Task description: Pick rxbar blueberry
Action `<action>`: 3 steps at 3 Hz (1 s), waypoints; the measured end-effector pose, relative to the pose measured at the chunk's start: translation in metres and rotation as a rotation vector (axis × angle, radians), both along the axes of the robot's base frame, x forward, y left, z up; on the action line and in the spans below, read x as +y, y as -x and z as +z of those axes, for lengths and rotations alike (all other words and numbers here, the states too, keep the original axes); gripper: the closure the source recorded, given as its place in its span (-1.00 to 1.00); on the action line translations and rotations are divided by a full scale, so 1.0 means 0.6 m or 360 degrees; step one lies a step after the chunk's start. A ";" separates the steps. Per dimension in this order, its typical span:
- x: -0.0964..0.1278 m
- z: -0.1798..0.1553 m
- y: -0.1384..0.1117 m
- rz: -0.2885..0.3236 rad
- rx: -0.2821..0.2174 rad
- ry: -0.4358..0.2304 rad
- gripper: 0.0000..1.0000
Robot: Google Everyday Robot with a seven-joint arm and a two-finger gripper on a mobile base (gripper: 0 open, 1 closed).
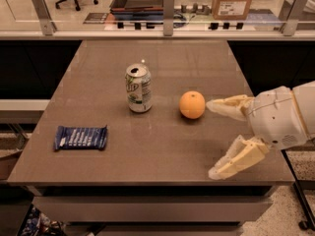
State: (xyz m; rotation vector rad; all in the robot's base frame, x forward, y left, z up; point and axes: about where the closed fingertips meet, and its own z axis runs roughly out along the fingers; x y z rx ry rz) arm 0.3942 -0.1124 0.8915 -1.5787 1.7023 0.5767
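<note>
End effector: fingers spread, empty, over right side of desk. Rxbar blueberry: flat, front-left, well apart. Advised: cross in front of orange, straddle bar's narrow width.

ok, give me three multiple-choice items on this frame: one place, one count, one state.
1. Where does the rxbar blueberry lie on the table?
A) near-left corner
B) far-right corner
C) centre

2. How many things are on the table?
A) two
B) three
C) five

3. How is the gripper, at the table's right side?
A) shut on the bar
B) open, holding nothing
C) shut, empty

Answers:
1 A: the bar lies flat by the near-left corner.
2 B: the bar, the soda can and the orange.
3 B: its fingers are spread wide, right of the orange, with nothing between them.
</note>
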 end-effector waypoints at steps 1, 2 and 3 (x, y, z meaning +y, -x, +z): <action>0.021 -0.021 -0.008 0.0033 0.0042 -0.0052 -0.72; 0.044 -0.035 -0.016 0.0074 0.0064 -0.0095 -0.86; 0.068 -0.034 -0.027 0.0126 0.0033 -0.0122 -0.66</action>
